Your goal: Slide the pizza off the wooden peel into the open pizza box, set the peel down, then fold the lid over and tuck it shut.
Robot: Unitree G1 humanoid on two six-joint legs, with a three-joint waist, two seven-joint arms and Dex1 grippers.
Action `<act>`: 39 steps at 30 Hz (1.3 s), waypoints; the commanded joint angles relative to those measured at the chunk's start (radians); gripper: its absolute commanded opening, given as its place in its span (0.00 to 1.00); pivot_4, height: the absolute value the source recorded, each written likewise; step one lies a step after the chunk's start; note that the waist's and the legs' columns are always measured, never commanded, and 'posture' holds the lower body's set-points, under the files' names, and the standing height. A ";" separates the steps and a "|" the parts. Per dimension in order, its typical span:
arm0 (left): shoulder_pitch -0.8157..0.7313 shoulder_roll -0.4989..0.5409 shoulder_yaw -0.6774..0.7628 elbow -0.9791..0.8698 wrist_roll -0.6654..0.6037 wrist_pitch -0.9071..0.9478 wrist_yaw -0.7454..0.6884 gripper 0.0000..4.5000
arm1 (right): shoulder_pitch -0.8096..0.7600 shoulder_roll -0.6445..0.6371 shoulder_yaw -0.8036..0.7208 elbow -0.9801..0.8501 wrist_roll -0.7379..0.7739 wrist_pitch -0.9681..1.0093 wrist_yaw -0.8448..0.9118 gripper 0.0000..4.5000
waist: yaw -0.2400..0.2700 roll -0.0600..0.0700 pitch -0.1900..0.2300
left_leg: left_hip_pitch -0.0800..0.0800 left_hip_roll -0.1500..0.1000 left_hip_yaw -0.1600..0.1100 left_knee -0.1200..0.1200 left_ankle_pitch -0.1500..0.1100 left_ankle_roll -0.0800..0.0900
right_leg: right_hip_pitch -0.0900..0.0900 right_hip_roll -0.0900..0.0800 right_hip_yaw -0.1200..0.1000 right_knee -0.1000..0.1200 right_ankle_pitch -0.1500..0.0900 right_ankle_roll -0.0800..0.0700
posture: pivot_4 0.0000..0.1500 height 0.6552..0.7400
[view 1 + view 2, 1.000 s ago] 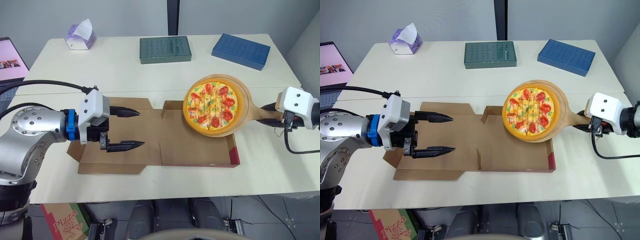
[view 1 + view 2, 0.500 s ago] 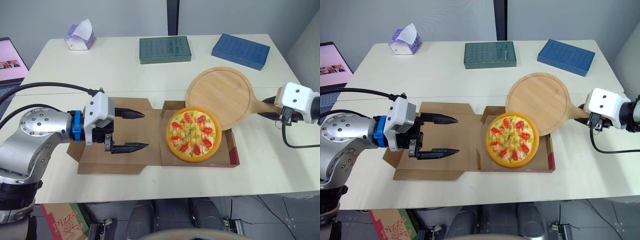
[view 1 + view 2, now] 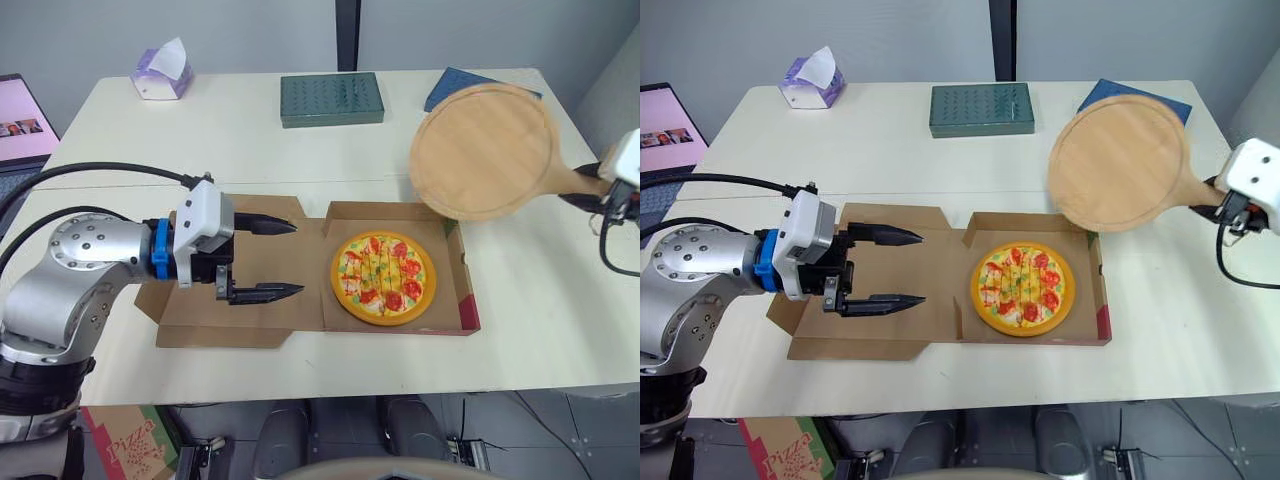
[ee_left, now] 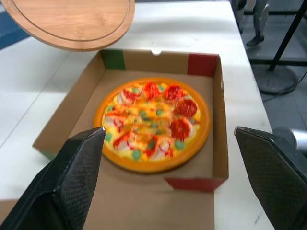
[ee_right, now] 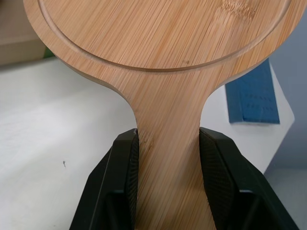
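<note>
The pizza [image 3: 383, 278] lies flat inside the tray of the open cardboard box [image 3: 466, 302]. The box lid [image 3: 190, 325] lies spread flat on the table to the left. My left gripper [image 3: 298, 258] hovers open over that lid, its fingers pointing at the pizza [image 4: 152, 123]. The round wooden peel [image 3: 483, 150] is bare and tilted in the air beyond the box's far right corner. My right gripper [image 5: 170, 182] is shut on the peel's handle [image 5: 168, 120].
A dark green tray [image 3: 331, 98] and a blue tray [image 3: 447, 82], partly hidden by the peel, lie at the table's back. A tissue box [image 3: 160, 70] stands back left. A laptop screen [image 3: 20, 115] sits at the far left.
The pizza slid off the peel into the box tray. My right gripper then lifted the bare peel up and away to the back right. The left gripper edged slightly right.
</note>
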 commanded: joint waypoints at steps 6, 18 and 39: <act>-0.116 -0.080 -0.086 -0.018 -0.004 0.012 0.024 1.00 | 0.249 0.092 -0.299 -0.158 0.089 0.301 -0.104 0.34 | 0.016 0.000 0.000 | 0.000 0.000 0.000 0.002 0.000 0.000 | 0.001 0.000 0.000 0.001 0.000 0.000 | 1.00 1.00; -0.197 -0.172 -0.125 -0.035 -0.018 0.051 0.102 1.00 | 0.373 0.383 -0.319 -0.337 0.125 0.643 -0.398 0.34 | 0.013 0.001 -0.001 | 0.001 -0.001 0.000 0.004 0.000 0.000 | 0.001 0.000 0.001 0.002 0.000 0.000 | 1.00 1.00; -0.180 -0.189 -0.108 -0.050 -0.034 0.035 0.096 1.00 | 0.424 0.363 -0.362 -0.305 0.246 0.771 -0.431 0.99 | 0.016 0.001 -0.001 | 0.000 -0.001 0.000 0.005 0.000 0.000 | 0.002 0.000 0.001 0.002 0.000 0.001 | 1.00 1.00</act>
